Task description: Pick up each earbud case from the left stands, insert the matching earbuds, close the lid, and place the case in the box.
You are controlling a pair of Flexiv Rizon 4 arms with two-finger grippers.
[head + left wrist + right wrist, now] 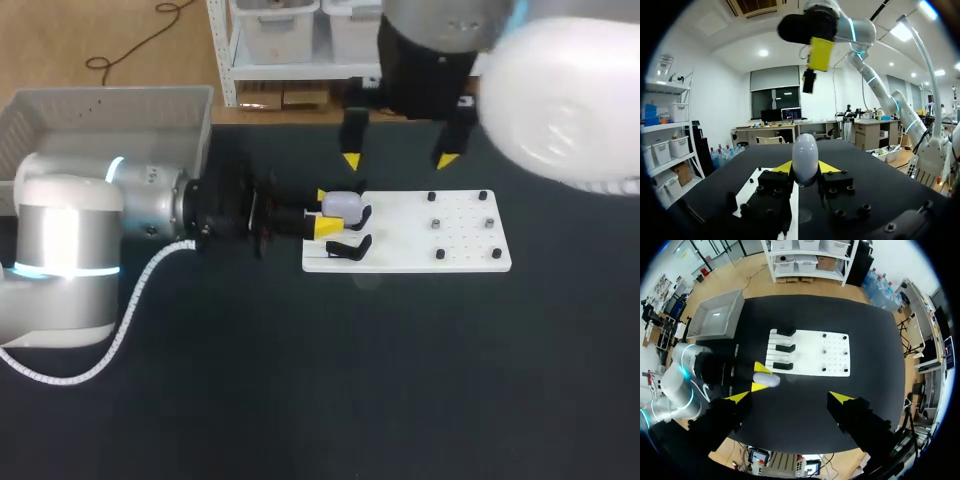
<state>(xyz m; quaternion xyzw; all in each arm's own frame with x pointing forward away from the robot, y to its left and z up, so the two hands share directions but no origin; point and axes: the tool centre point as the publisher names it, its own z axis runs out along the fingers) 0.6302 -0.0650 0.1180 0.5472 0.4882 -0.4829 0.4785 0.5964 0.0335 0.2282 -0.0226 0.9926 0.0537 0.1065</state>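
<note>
Your left claw is clamped on the white earbud case, a yellow tip pressing it from each side. It holds the case at the left edge of the white board, beside the black stands. The case shows as one smooth egg shape, and you cannot tell what lies inside. Your right claw hangs over the board's far edge with its fingers wide apart, and the grey box sits at the far left corner of the bench, well apart from the case.
</note>
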